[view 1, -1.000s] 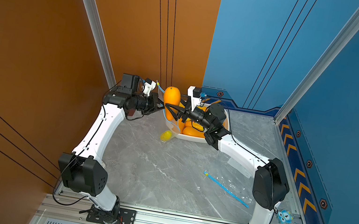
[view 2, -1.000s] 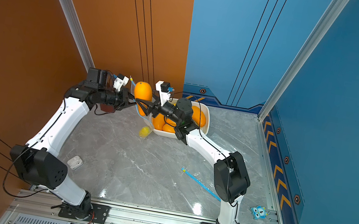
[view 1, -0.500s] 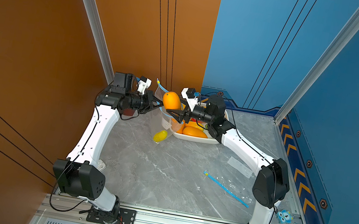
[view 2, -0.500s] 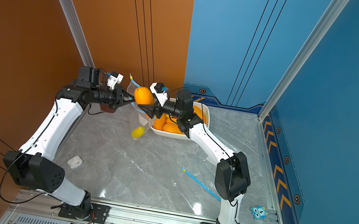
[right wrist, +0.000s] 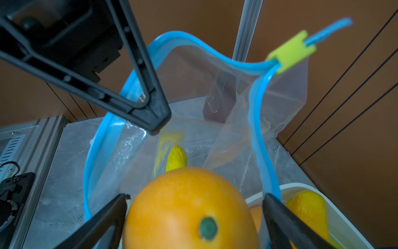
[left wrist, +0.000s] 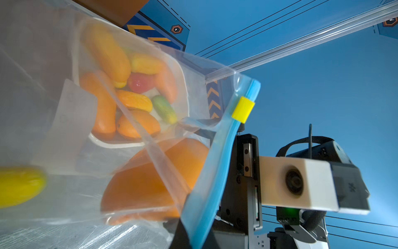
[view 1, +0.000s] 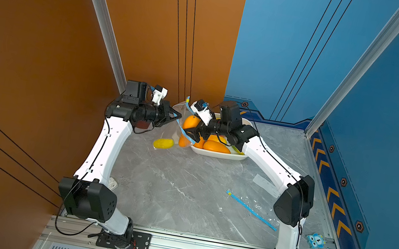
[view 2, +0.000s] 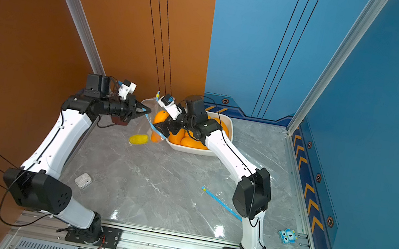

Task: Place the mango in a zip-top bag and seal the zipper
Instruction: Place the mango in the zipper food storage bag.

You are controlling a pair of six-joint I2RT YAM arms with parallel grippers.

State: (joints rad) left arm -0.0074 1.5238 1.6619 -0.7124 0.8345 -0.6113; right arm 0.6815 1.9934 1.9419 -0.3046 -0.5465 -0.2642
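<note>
mango within wide-spread right gripper

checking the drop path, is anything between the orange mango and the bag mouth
Nothing visible does. The mango sits in the open right pincer at the mouth of the bag, held wide by the left pincer. A yellow fruit lies deeper in.

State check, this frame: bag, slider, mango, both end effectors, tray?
zip-top bag: mouth open, held up by its rim
slider: at one end of the track, zipper unsealed
mango: at the bag's mouth, partly inside, not gripped
left end effector: shut on the bag's rim
right end effector: open, jaws either side of the mango
tray: on the table, holding more fruit
</note>
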